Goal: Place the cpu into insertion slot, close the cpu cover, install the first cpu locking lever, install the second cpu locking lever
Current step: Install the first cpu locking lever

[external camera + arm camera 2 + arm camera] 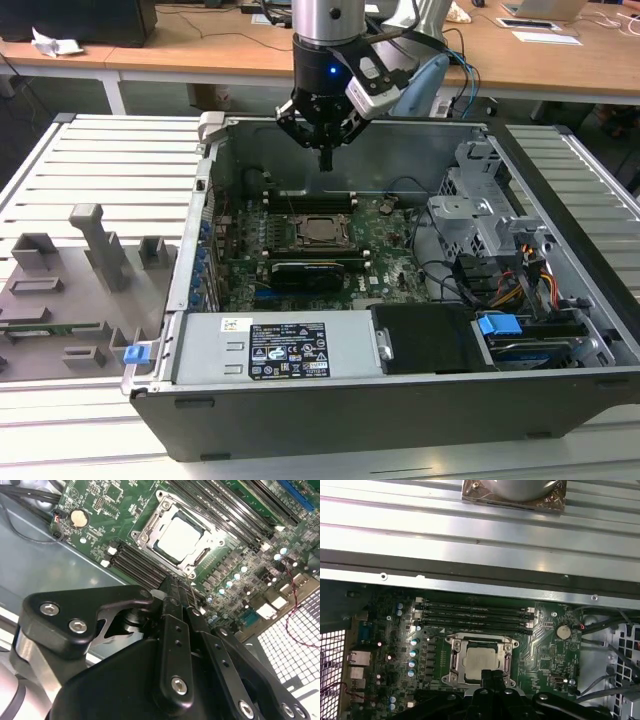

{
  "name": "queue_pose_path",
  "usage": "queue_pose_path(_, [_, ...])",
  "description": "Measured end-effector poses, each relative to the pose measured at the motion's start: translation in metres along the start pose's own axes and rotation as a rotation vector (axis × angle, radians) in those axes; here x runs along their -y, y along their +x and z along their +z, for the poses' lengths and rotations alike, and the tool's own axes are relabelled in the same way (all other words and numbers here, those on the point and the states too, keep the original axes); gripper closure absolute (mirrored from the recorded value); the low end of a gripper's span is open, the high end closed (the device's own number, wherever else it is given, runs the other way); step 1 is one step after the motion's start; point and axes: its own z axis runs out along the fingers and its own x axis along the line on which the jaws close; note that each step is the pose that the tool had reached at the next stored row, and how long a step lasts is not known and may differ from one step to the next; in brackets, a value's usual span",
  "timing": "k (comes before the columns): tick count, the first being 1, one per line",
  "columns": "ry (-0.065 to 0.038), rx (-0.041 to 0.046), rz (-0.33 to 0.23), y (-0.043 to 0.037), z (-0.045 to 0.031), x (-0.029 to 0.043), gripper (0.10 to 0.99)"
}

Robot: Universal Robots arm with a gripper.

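The cpu (320,230) lies flat in the insertion slot on the green motherboard inside the open computer case. Its silver-grey top shows in both wrist views (180,537) (480,661). The cpu cover (150,522) (454,661) lies down around it as a metal frame and hides the slot's recess. My gripper (325,160) hangs above the board near the case's back wall, higher than the cpu and apart from it. Its black fingers (175,610) are shut together with nothing between them, and their tips (490,677) point toward the socket.
Long black memory slots (475,617) run beside the socket. A black expansion card (310,272) lies in front of it. A power supply (270,350), a drive cage (480,215) and cables (500,285) stand inside the case. A grey fixture tray (80,280) sits at the exterior view's left.
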Motion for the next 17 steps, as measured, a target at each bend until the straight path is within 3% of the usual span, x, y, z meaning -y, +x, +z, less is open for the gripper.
queue_pose_path(4, [0.0,0.0002,0.003,0.0016,0.0011,-0.0001,0.976])
queue_pose_path(7, [0.004,0.0009,0.051,0.0019,0.0029,-0.0001,0.976])
queue_pose_path(11, [0.004,0.001,0.052,0.0113,0.0062,-0.0007,0.976])
queue_pose_path(17, [0.006,0.0001,0.082,0.0154,0.0101,-0.0009,0.976])
